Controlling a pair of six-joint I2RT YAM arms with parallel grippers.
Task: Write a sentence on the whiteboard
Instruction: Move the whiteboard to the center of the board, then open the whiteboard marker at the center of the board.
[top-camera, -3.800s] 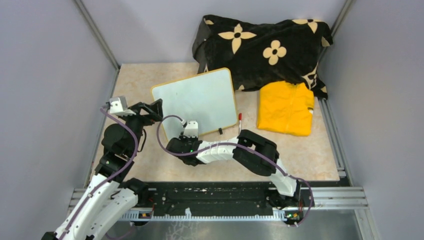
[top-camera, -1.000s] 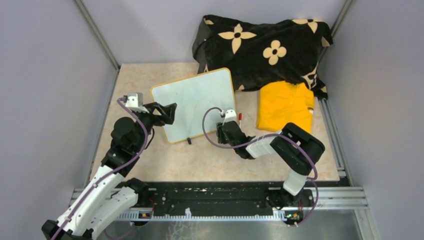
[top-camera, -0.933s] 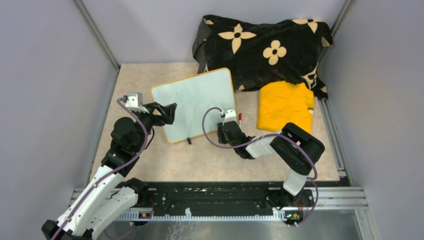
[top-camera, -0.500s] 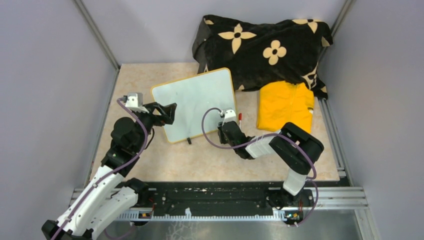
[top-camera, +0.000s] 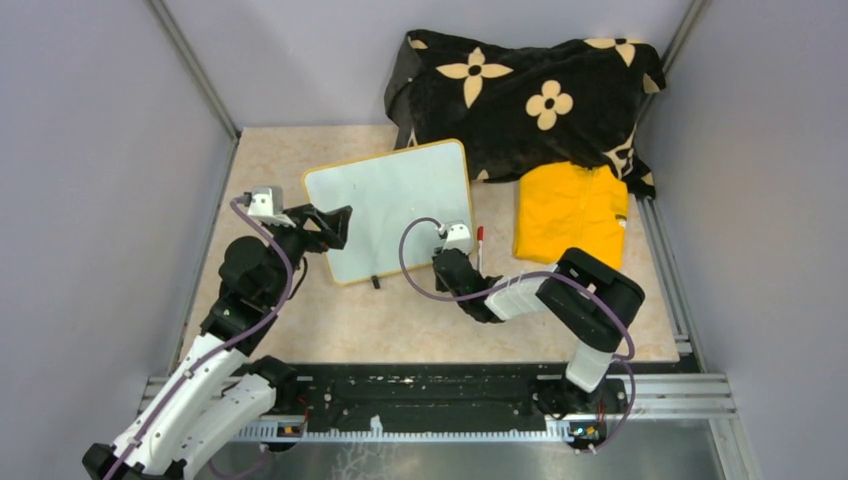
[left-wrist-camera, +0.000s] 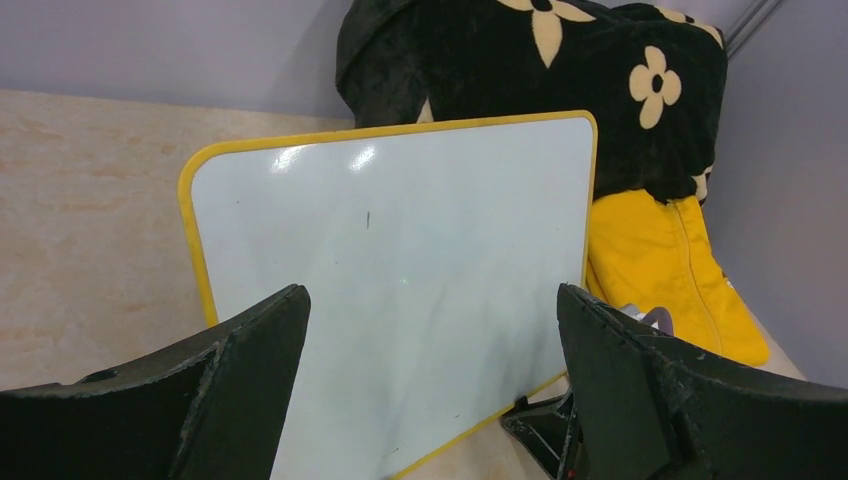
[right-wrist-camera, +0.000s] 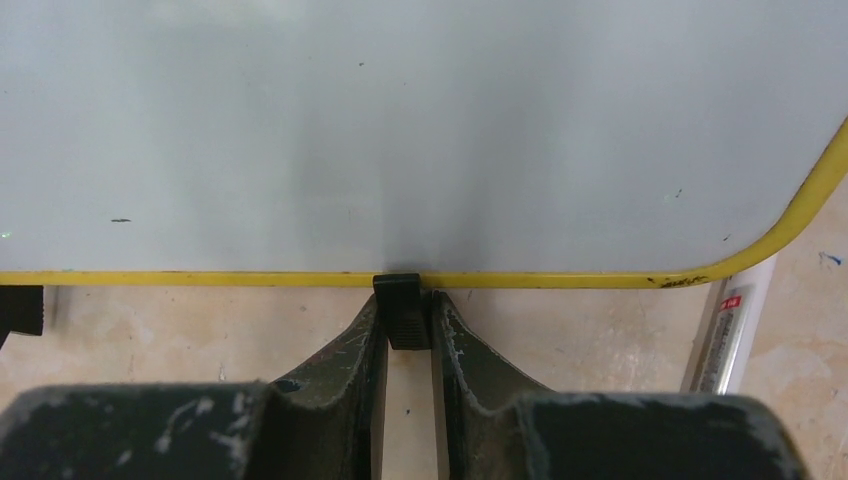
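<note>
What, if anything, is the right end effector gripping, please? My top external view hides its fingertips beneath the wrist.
Observer: In the right wrist view, the right end effector is closed on the small black foot just under the yellow lower edge of the whiteboard, one finger on each side of it.
Operator: Thank you. Could you also tell me how the left end effector stands?
Observer: The left wrist view shows the left end effector wide open and holding nothing, with the board's white face filling the space seen between its two fingers.
</note>
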